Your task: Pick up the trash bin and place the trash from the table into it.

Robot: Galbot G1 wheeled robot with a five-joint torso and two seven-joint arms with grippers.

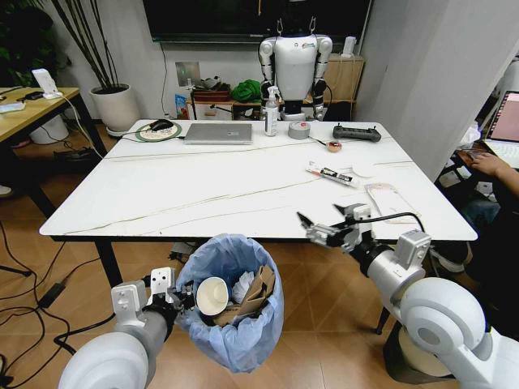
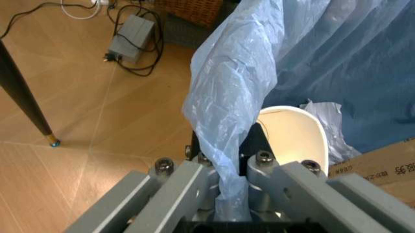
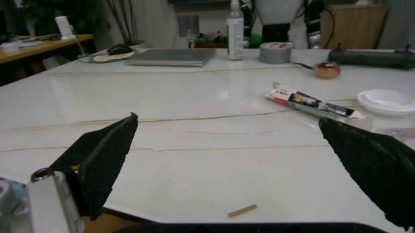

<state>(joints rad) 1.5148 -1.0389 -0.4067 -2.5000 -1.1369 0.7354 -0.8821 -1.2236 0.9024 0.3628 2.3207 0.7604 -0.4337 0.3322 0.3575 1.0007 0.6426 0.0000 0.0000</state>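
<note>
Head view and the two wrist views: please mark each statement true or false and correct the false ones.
1. The left gripper is shut on the trash bin liner. True.
2. The trash bin stands on the table. False: it is below the near edge.
3. The right gripper is open. True.
4. The right gripper holds the tube. False: it holds nothing.
5. A paper cup is in the bin. True.

I see a warm wood-plank floor (image 1: 49, 267) with black cables (image 1: 32, 296) trailing across it on my left. A wooden desk (image 1: 32, 104) stands at far left, a white planter (image 1: 116, 107) with tall dark stems beside it. The back wall (image 1: 122, 40) is pale, with a dark screen (image 1: 243, 18) mounted on it and a wooden cabinet (image 1: 345, 77) to the right.
</note>
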